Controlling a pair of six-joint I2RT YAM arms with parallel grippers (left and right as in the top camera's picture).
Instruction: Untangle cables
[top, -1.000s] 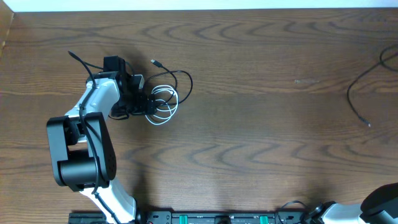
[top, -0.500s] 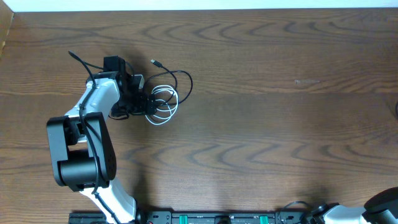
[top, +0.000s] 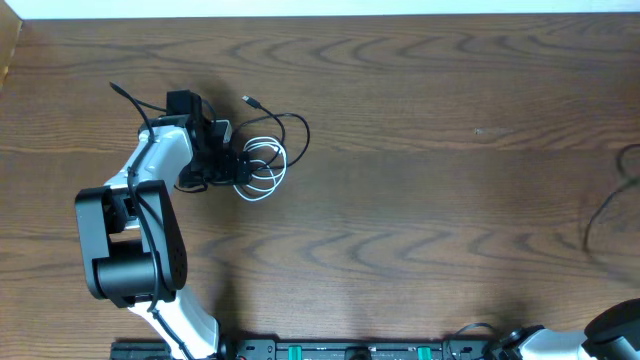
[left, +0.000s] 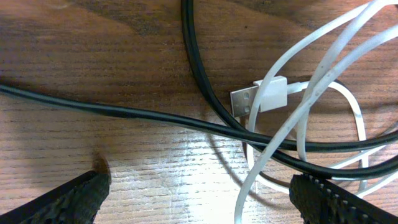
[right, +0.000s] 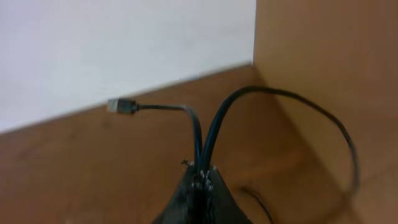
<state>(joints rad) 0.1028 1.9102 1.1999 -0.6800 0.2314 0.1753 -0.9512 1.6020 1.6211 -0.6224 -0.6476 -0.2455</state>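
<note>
Cable tangle (top: 262, 160) on table's (top: 420, 220) left; 1 cable (right: 198, 143) in right jaws

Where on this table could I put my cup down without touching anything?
The wide bare middle of the table, between the tangle and the black cable at the right edge. Crowded only on the left, where the left gripper hangs over the tangle.

We'd call this a robotics lab bench, not anybody's home or office. A white-and-black robot arm (top: 135, 235) sits at the lower left of the overhead view. Along the bottom edge we can see a black rail of electronics (top: 350, 352) with green bits on it. The wood-grain table (top: 420, 200) has loose cables (top: 262, 150) on it at upper left. In the right wrist view, a plain white wall (right: 93, 50) and a tan side board (right: 329, 62) box it in.
</note>
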